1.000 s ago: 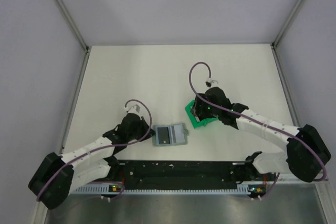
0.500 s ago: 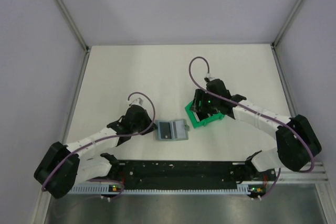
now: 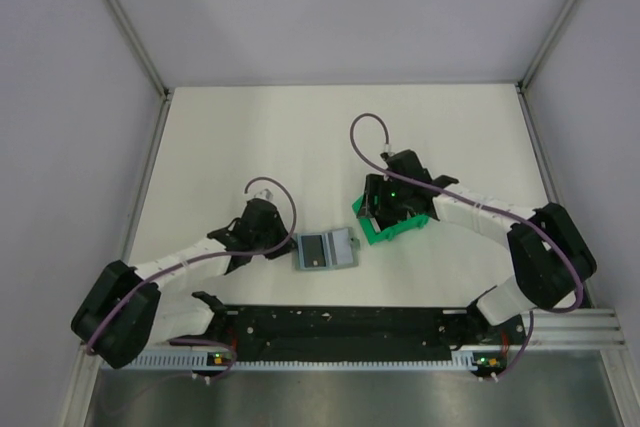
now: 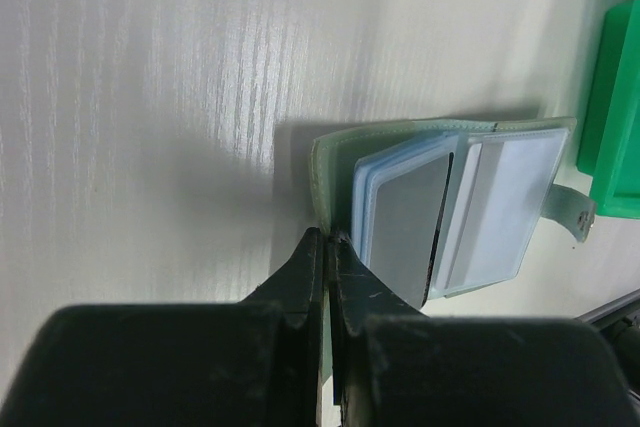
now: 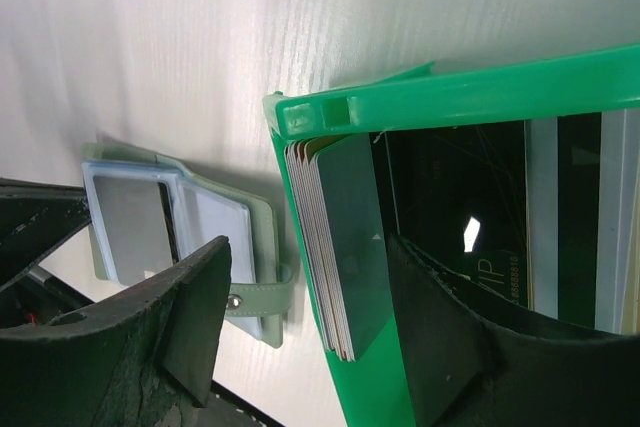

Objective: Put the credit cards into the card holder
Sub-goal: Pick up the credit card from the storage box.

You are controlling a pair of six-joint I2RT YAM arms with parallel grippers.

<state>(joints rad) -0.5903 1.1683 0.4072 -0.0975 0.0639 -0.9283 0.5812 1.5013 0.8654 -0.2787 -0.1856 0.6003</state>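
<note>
The card holder (image 3: 327, 249) lies open on the table, its light blue sleeves (image 4: 500, 202) facing up and a grey card (image 4: 405, 222) in one of them. My left gripper (image 4: 328, 239) is shut on the left edge of its grey-green cover. The credit cards (image 5: 345, 247) stand as a stack on edge against the inner wall of a green bin (image 5: 450, 87). More dark cards (image 5: 480, 207) lie flat on the bin's floor. My right gripper (image 5: 310, 307) is open and straddles that wall and the stack. One finger (image 5: 195, 317) is outside the bin and the other (image 5: 440, 322) inside.
The green bin (image 3: 395, 225) sits just right of the card holder, with the holder's strap (image 5: 255, 299) reaching toward it. The black rail (image 3: 340, 327) with the arm bases runs along the near edge. White walls enclose the table on three sides.
The right gripper has turned a little over the bin. The left arm has edged toward the holder, which sits slightly farther from the rail. Neither gripper has changed its opening.
</note>
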